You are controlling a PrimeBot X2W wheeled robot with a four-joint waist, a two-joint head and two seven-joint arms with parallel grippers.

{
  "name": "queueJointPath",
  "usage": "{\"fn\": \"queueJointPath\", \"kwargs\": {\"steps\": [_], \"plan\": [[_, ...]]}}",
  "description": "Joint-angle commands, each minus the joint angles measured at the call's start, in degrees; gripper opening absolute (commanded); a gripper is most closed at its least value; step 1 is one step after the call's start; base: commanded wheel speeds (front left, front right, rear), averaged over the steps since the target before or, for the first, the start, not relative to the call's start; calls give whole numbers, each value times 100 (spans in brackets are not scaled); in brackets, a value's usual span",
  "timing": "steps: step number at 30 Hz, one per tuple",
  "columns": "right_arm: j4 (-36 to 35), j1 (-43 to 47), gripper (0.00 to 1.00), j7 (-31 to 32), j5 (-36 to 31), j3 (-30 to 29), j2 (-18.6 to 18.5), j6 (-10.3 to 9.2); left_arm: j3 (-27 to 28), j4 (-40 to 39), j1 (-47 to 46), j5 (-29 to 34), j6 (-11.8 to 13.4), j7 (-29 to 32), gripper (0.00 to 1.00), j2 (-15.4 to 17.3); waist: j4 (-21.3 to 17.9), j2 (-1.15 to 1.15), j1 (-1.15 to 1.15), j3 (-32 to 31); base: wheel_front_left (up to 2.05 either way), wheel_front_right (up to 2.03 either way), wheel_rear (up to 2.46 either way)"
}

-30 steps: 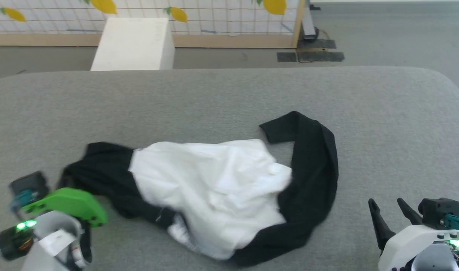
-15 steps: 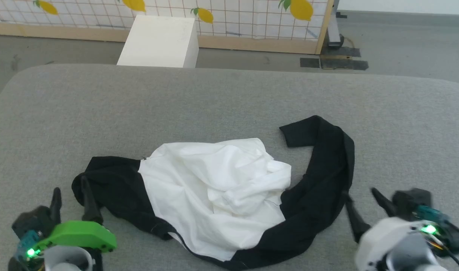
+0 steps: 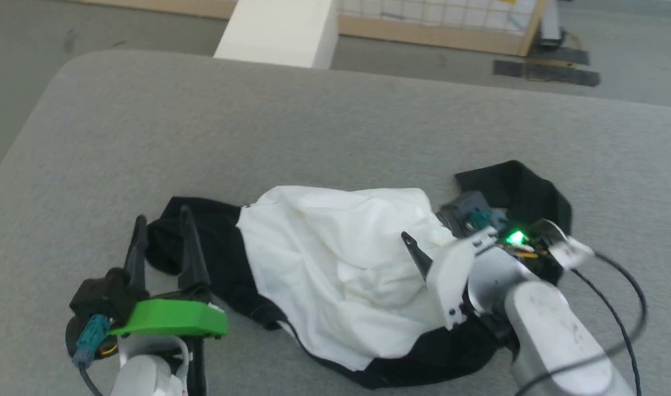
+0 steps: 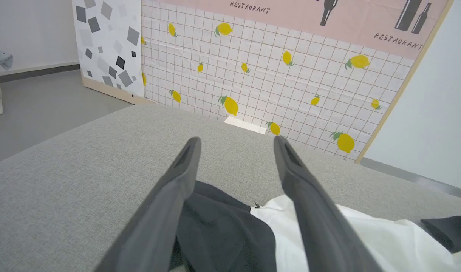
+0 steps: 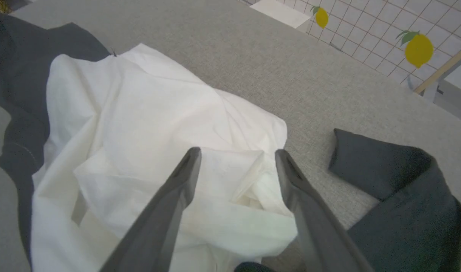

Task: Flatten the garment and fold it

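The garment (image 3: 341,264) lies crumpled on the grey padded table (image 3: 313,121), its white body bunched in the middle. One black sleeve (image 3: 209,253) is heaped at the left and the other black sleeve (image 3: 525,187) curls at the right. My left gripper (image 4: 236,140) stands open just above the left sleeve (image 4: 223,230), holding nothing. My right gripper (image 5: 238,152) is open over the wrinkled white cloth (image 5: 140,124), fingers spread with no fabric between them. In the head view one right finger (image 3: 415,256) shows against the white body.
A white box (image 3: 278,30) stands on the floor beyond the table's far edge. Behind it is a lemon-print panel (image 4: 272,75) in a wooden frame. The right arm's black cable (image 3: 616,330) loops over the table at the lower right.
The head camera has tipped down and turned. My left gripper has opened beside the left sleeve. My right arm has swung in from the lower right to over the garment's white body.
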Motion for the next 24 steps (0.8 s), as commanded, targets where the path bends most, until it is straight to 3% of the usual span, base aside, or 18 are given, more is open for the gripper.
{"fn": "queueJointPath", "kwargs": {"steps": [1, 8, 9, 10, 13, 17, 24], "plan": [[226, -196, 100, 172, 75, 107, -44, -9, 6, 9, -110, 85, -66, -21, 100, -42, 359, 66, 0, 296, 0, 0, 0], [1509, -922, 100, 1804, 722, 802, -431, -9, -159, 119, -233, -13, -183, -22, 100, -134, 850, 66, 0, 503, 0, 0, 0], [1620, -991, 72, 2178, 880, 989, -557, -9, -207, 122, -241, -82, -153, -22, 100, -135, 906, 66, 0, 525, 0, 0, 0], [1671, -1060, 0, 2486, 976, 1131, -684, -9, -253, 130, -246, -121, -136, -22, 100, -136, 953, 66, 0, 549, 0, 0, 0], [1397, -1535, 0, 2856, 1121, 1579, -1234, -9, -403, 159, -283, -219, -86, -22, 100, -137, 1088, 66, 0, 642, 0, 0, 0], [1083, -2380, 0, 2273, 761, 1607, -1802, -9, -580, 178, -402, -365, -44, -22, 100, -138, 1249, 66, 0, 791, 0, 0, 0], [1335, -3747, 0, 1221, -437, 1241, -2178, -9, -864, 122, -699, -622, 34, -22, 100, -138, 1577, 66, 0, 1095, 0, 0, 0]]}}
